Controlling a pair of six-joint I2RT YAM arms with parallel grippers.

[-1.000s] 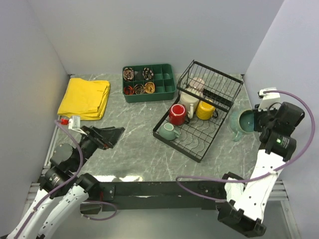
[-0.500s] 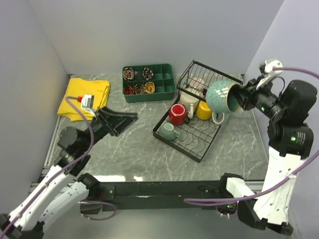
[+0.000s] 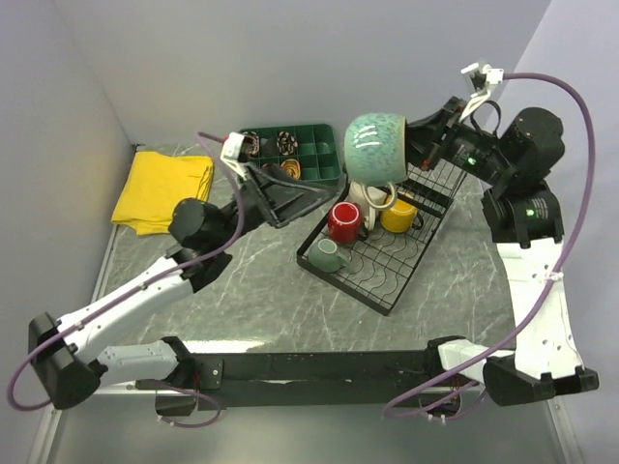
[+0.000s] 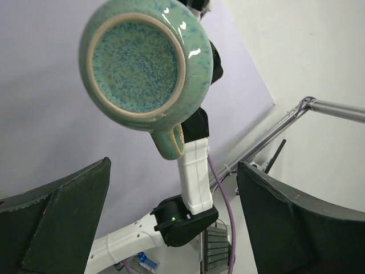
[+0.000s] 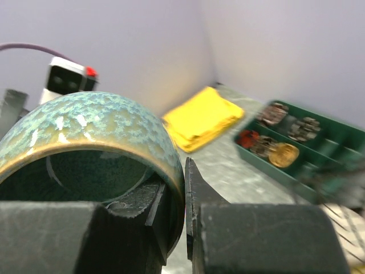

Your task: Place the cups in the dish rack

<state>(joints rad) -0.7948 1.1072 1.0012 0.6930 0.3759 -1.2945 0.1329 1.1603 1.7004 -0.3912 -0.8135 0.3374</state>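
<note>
- Transport looks to be the step in hand: the right gripper (image 3: 427, 135) holds the larger teal speckled ceramic mug (image 3: 375, 145) high over the back part of the black wire dish rack (image 3: 385, 290), touching nothing below it.
- Its fingers are pinched on the mug's rim, one inside the mouth and one outside, as the right wrist view shows. The mug lies on its side, mouth toward that arm, and from the left wrist view the handle hangs below it.
- The left gripper (image 3: 305, 193) points up at the mug's unglazed foot with its fingers spread wide and nothing between them. It is near the mug but not touching it.
- On the rack's flat base stand a red mug (image 3: 343, 220), a yellow mug (image 3: 397, 215) and a small light teal mug (image 3: 327, 254). A cream mug (image 3: 368, 198) sits behind them, partly hidden by the lifted one.
- To do this well, I would aim for the bare wires at the near right of the base, well apart from the red and yellow mugs.
- A rim pinch is a thin hold on glazed ceramic, so turn the mug slowly and set it fully on the wires before the fingers part.
- Watch the hanging handle, which could catch on the raised tier.
- The green compartmented plastic tray (image 3: 309, 159) and the folded yellow cloth (image 3: 164, 188) lie off to the left, out of the way.
</note>
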